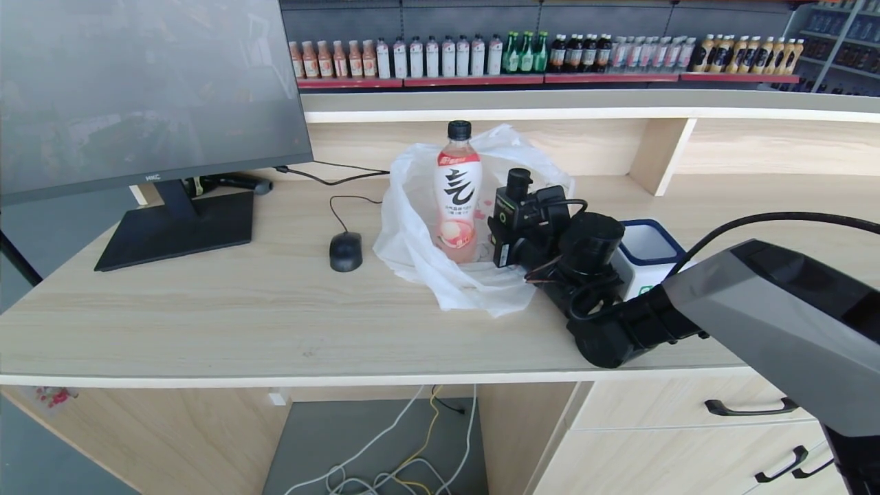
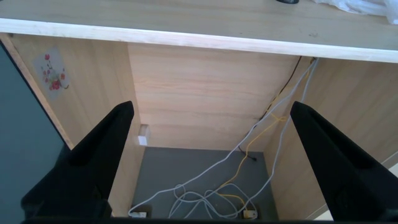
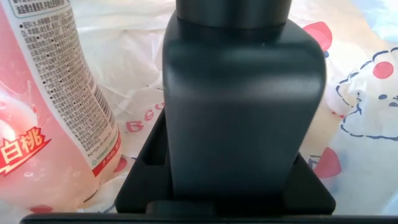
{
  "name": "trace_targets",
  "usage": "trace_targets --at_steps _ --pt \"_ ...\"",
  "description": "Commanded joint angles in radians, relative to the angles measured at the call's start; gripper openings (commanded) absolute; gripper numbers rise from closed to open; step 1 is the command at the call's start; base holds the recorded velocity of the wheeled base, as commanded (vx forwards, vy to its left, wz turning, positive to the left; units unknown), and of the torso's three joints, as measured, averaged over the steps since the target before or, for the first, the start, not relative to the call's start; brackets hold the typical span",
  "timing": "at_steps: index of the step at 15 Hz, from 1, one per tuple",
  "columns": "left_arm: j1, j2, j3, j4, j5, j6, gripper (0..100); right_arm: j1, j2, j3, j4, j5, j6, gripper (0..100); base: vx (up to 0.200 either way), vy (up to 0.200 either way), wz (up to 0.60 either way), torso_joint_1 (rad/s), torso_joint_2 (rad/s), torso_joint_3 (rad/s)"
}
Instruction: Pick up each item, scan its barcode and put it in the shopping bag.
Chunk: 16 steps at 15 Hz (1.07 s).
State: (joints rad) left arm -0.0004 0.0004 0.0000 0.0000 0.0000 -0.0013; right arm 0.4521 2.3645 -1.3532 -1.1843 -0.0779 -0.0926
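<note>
While the left gripper is hanging below the counter with jaws wide apart, the right gripper is sitting at the bag. It is right against an upright black bottle beside the pink bottle. It's gripping the black bottle.

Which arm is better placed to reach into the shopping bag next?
Right. The right gripper is at the shopping bag, beside the pink bottle; the left gripper hangs open below the counter, far from it.
</note>
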Motion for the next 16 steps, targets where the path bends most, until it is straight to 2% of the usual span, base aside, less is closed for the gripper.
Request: trace_targets --at_steps 1,2,3,12,16 --pt "0.0 0.0 0.0 0.0 0.0 0.0 100 0.0 0.006 -0.001 -0.003 0.0 -0.001 0 0.0 0.0 0.0 0.0 0.0 0.0" --pt "0.0 0.0 0.0 0.0 0.0 0.0 100 0.0 0.006 -0.003 -0.003 0.0 -0.001 0 0.0 0.0 0.0 0.0 0.0 0.0" --pt "-0.001 0.0 0.0 0.0 0.0 0.0 100 0.0 0.004 -0.007 -0.005 0.0 -0.001 100 0.0 0.0 0.0 0.0 0.0 0.0" --pt "0.0 0.0 0.0 0.0 0.0 0.0 100 0.008 -0.045 0.003 -0.018 -0.002 0.001 100 0.0 0.0 0.0 0.0 0.0 0.0" --pt "0.0 0.0 0.0 0.0 0.0 0.0 100 0.008 -0.094 0.065 -0.052 0.0 0.001 100 0.0 0.0 0.0 0.0 0.0 0.0"
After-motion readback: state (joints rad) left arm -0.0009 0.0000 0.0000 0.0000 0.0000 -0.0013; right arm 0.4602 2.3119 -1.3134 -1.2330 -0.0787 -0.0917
